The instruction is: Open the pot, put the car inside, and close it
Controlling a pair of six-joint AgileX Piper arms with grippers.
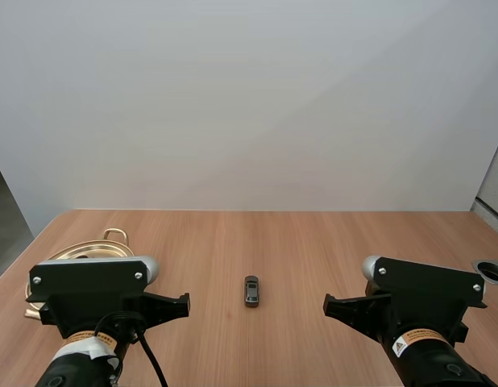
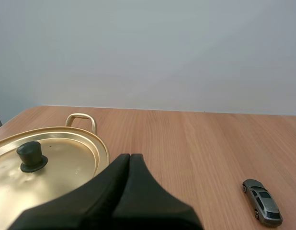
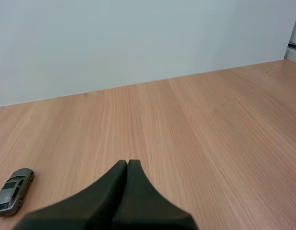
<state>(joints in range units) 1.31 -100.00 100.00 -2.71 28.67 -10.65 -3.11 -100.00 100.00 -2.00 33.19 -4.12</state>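
The lid was seen seated on the golden pot, its black knob upright at the centre, so the opening step was judged not yet begun. The pot was placed at the left side of the table, partly hidden in the high view behind the left arm, with one looped handle shown at its far rim.

The left gripper was held near the pot's rim, its two fingers pressed together into one dark wedge with nothing between them. The right gripper was likewise closed on nothing, poised over bare wood. The small grey car was found lying on the table between the two arms, well apart from the pot and touched by neither gripper.

Lifting the lid was judged the step in hand, and the left arm the likelier one for it, being nearer. For that, the fingers would need to be parted, carried over the knob, lowered around it and closed on its narrow stem. The lid could then be raised straight and set aside clear of the pot's mouth.
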